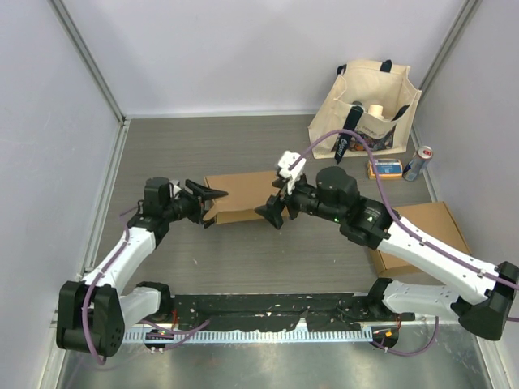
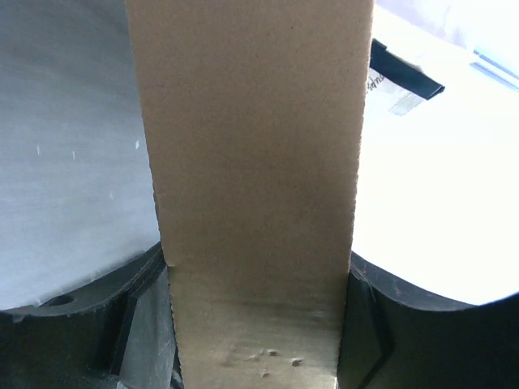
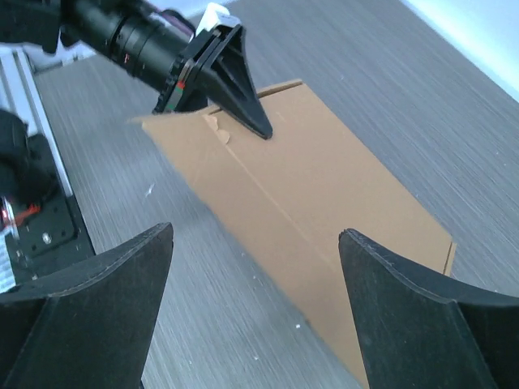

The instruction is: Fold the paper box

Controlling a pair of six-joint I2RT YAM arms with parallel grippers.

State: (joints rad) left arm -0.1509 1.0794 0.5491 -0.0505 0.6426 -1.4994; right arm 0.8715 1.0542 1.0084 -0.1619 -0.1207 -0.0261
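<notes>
A grey, wood-grained table [image 1: 243, 146] sits inside a booth of plain white walls [image 1: 268, 49] with aluminium posts [image 1: 89, 61]. Both arms are mounted on a black rail [image 1: 268, 306] at the table's near edge. The paper box [image 1: 243, 197], brown cardboard, lies at mid-table between the two arms.

From overhead, the left gripper [image 1: 211, 207] meets the box's left end and the right gripper [image 1: 274, 212] stands at its right end. A cream canvas tote bag [image 1: 369, 101], a drinks can [image 1: 417, 164] and a small blue-and-orange carton [image 1: 384, 168] line the far right of the table. A second piece of brown cardboard [image 1: 430, 227] lies under the right arm.

The left wrist camera shows the grip. A band of matt, fibrous cardboard fills the gap between the black fingers [image 2: 130, 324], and its edges touch both of them. The left pincer is therefore partly spread and holding the box.

The right wrist camera shows the right pincer spread wide above the near end of the box, its broad, curved fingers [image 3: 89, 316] clear of the cardboard. The same view shows a straight crease running along the panel and one pointed finger of the left pincer lying on the box's far corner.
</notes>
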